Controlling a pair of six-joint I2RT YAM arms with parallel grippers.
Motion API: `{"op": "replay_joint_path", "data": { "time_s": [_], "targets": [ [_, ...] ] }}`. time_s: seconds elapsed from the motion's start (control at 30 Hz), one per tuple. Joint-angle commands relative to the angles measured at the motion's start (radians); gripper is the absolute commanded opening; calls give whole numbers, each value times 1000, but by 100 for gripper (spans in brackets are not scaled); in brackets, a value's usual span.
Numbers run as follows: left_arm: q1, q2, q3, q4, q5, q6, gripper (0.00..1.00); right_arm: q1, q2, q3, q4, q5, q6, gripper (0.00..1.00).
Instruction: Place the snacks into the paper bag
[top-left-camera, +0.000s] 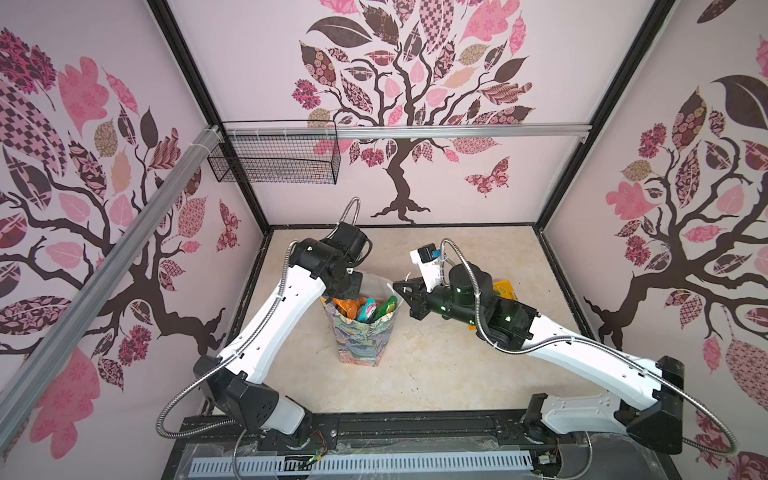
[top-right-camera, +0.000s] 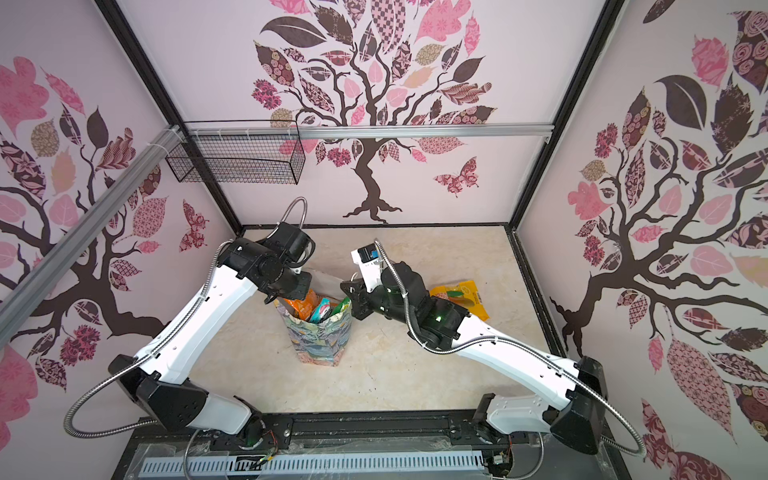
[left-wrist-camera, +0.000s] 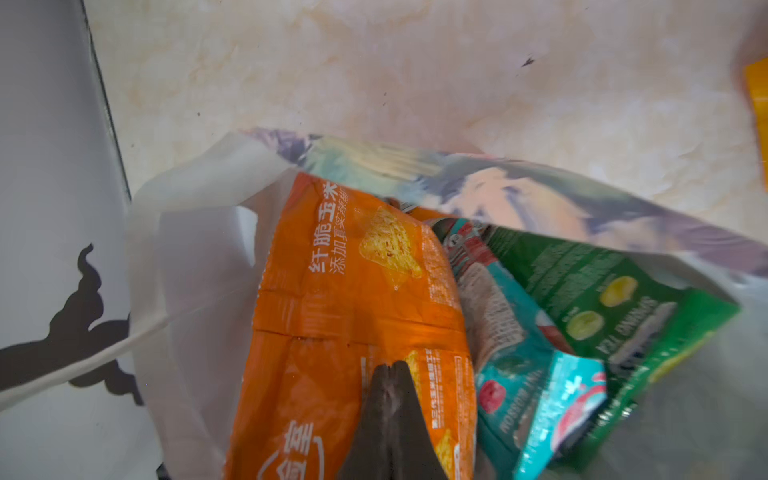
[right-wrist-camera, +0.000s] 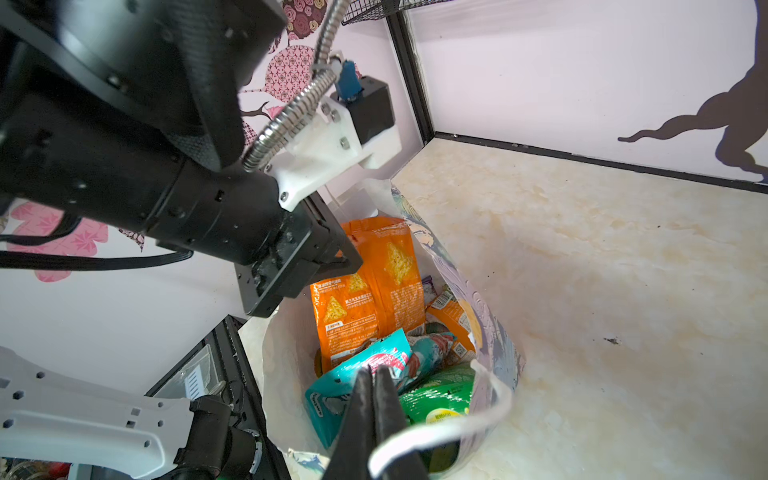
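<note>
The paper bag (top-left-camera: 361, 340) (top-right-camera: 318, 345) stands upright mid-table, mouth open. Several snacks stick up inside it: an orange packet (left-wrist-camera: 353, 291) (right-wrist-camera: 374, 291), a teal one (left-wrist-camera: 519, 374) and a green one (left-wrist-camera: 623, 299) (right-wrist-camera: 440, 395). My left gripper (left-wrist-camera: 392, 365) (top-left-camera: 332, 297) hangs over the bag's left rim, shut, its tips in front of the orange packet with nothing showing between them. My right gripper (right-wrist-camera: 374, 372) (top-left-camera: 397, 286) is at the bag's right rim, shut on the bag's white handle (right-wrist-camera: 457, 428), which loops over one finger. A yellow packet (top-right-camera: 461, 295) lies on the table behind the right arm.
A black wire-mesh basket (top-left-camera: 274, 162) hangs on the back wall's rail, upper left. Patterned walls close in the table on three sides. Bare marbled tabletop (top-left-camera: 436, 365) lies in front of the bag and to its right.
</note>
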Motion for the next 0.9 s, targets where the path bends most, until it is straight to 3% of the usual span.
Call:
{"op": "replay_joint_path", "data": {
  "time_s": [0.0,0.23,0.43,0.77,0.8,0.87],
  "targets": [
    [6,28,-25,-52,-53,-7,0,1,-29,28,80,15,-5,2],
    [6,84,-55,-49,-36,-2,0,0,-35,24,76,22,-6,2],
    [9,93,-164,91,75,10,0,0,-38,27,70,17,-9,2],
    [16,98,-205,210,98,7,0,0,-55,14,65,28,-16,3],
    [16,80,-181,205,89,10,2,0,-51,17,64,28,-16,3],
    [17,41,-128,199,60,19,24,0,-41,21,61,27,-18,4]
  ]
}}
